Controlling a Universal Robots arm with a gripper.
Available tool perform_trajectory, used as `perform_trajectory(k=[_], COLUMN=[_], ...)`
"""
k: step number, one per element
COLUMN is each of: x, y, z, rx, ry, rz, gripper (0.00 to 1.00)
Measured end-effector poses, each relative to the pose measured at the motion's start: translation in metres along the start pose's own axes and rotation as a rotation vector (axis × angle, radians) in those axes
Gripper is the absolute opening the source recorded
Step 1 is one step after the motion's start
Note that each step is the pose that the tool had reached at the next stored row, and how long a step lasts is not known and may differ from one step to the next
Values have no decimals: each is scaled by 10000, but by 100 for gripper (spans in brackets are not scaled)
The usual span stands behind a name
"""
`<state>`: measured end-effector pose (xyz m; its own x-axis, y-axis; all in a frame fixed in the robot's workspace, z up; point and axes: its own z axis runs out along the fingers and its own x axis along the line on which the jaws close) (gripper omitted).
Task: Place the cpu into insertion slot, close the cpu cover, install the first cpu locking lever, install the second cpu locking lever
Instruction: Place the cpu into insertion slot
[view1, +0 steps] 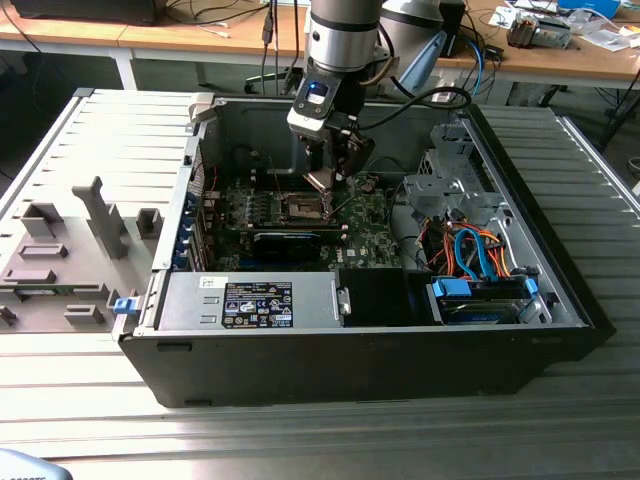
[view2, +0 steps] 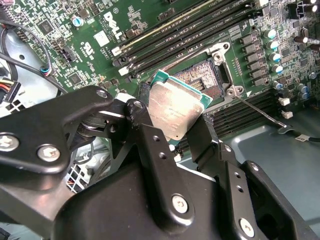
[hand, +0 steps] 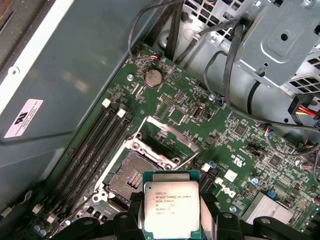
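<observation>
My gripper (view1: 322, 180) hangs inside the open computer case (view1: 560, 300), just above the motherboard. It is shut on the cpu (hand: 171, 207), a small square chip with a silvery metal top and a green rim. Black fingers (view2: 145, 132) press on two opposite edges of the cpu (view2: 175, 107). In both wrist views the chip hovers tilted, beside and slightly above the open insertion slot (hand: 131, 175), apart from it. The slot (view2: 207, 75) shows bare contact pins. The cpu cover (hand: 172, 133) stands flipped up at the slot's right side. A thin locking lever (view2: 260, 112) sticks out, unlatched.
Long memory slots (hand: 95, 150) run beside the socket. A black graphics card (view1: 285, 240) lies just in front of it in the exterior view. A drive cage with orange and blue cables (view1: 470, 250) is at the exterior view's right, and a grey fixture tray (view1: 60, 250) at its left.
</observation>
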<state>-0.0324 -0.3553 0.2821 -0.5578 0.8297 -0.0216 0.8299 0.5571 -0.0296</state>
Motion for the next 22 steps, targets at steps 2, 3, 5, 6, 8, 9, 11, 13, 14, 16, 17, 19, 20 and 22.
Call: perform_trajectory(k=[2,3,5,6,8,9,11,13,14,16,17,19,20,22], x=[0,0,0,0,0,0,0,0,0,0,0,0,0,0], y=[0,0,0,0,0,0,0,0,0,0,0,0,0,0], z=[1,2,2,2,3,3,4,4,5,5,5,6,6,6], rx=[1,2,3,3,5,5,5,6,6,7,7,7,8,9], ry=[2,3,5,5,7,7,8,9,10,11,11,11,12,12], rz=[77,96,144,162,213,231,261,300,318,345,358,378,388,411], gripper=[54,54,54,54,54,54,54,54,54,54,54,54,54,54])
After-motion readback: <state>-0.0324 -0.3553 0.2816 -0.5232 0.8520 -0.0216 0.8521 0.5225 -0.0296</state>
